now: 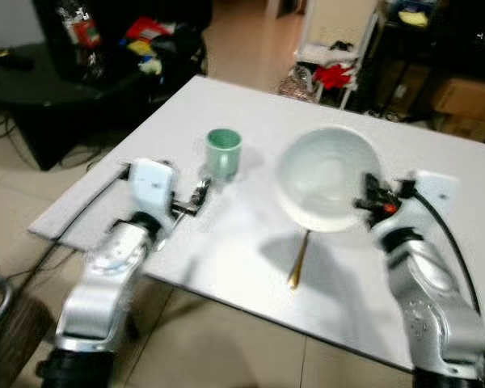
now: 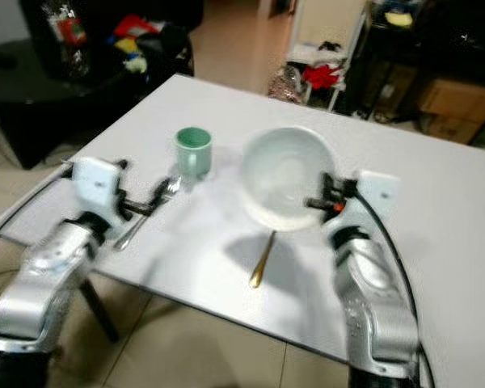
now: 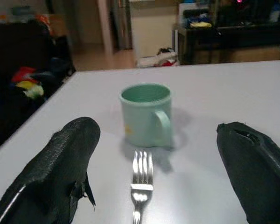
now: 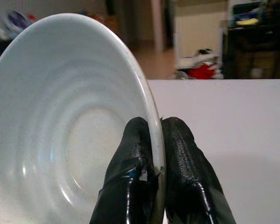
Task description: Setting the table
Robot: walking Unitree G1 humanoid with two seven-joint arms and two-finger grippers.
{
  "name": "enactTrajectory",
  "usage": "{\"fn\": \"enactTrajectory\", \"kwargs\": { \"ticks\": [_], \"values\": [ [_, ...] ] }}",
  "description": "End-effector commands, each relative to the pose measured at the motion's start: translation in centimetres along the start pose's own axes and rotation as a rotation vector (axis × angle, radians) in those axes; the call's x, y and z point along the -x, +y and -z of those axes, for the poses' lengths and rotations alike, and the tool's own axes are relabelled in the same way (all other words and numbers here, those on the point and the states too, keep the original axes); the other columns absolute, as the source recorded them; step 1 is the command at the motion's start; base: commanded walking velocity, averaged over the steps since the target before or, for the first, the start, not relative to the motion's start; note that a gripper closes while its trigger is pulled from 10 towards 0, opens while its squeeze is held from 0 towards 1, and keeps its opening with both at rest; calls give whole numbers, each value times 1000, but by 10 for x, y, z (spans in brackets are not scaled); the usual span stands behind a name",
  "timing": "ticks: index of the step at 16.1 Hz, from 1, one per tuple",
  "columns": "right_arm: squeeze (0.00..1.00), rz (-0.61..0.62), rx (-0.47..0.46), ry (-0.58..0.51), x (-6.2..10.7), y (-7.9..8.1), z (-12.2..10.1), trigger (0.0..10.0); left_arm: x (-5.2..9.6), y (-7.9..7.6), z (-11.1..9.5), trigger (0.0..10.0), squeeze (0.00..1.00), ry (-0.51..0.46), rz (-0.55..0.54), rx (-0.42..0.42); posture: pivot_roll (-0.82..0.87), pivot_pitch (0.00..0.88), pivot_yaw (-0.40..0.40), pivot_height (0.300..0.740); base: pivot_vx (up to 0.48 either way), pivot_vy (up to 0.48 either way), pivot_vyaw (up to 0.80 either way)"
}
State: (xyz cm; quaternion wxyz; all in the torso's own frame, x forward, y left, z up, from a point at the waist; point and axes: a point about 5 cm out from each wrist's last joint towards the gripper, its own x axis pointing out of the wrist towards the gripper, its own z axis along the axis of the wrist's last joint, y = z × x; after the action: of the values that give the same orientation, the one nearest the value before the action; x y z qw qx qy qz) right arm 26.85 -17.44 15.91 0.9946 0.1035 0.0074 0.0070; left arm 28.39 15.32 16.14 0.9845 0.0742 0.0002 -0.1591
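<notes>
Bowl (image 1: 323, 178) was held tilted above the white table (image 1: 469, 242), its rim pinched by the right gripper (image 4: 156, 135). Left gripper (image 3: 154, 168) stood spread above the fork (image 3: 141, 179), just short of the green mug (image 1: 224, 151). A gold utensil (image 1: 297, 263) (spoon, probably) lay below the bowl; placing remained, judged roughly half done.

i count one white table (image 1: 250, 267). on it i see one green mug (image 1: 223, 152), one white bowl (image 1: 323, 174), one fork (image 3: 141, 179) and one gold-coloured utensil (image 1: 298, 260), though i cannot tell what kind. i count two grippers: the left gripper (image 3: 154, 172) and the right gripper (image 4: 154, 168). beyond the table i see a few red items (image 1: 333, 75).
</notes>
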Motion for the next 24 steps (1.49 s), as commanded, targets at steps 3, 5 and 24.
{"fn": "enactTrajectory", "kwargs": {
  "ticks": [3,5,24],
  "values": [
    [0,52,9,-20,1,-13,-6,10000,-2,-10,-3,10000,0,-13,39,8,-25,0,-72,740,305,0,0],
    [0,60,9,-15,1,-13,-6,10000,-3,-10,-3,10000,0,-13,43,9,-27,0,-68,740,306,0,0],
    [0,111,-311,380,-89,-38,24,10000,7,-42,-1,10000,0,72,502,20,-11,0,-61,740,129,0,0]
  ]
}}
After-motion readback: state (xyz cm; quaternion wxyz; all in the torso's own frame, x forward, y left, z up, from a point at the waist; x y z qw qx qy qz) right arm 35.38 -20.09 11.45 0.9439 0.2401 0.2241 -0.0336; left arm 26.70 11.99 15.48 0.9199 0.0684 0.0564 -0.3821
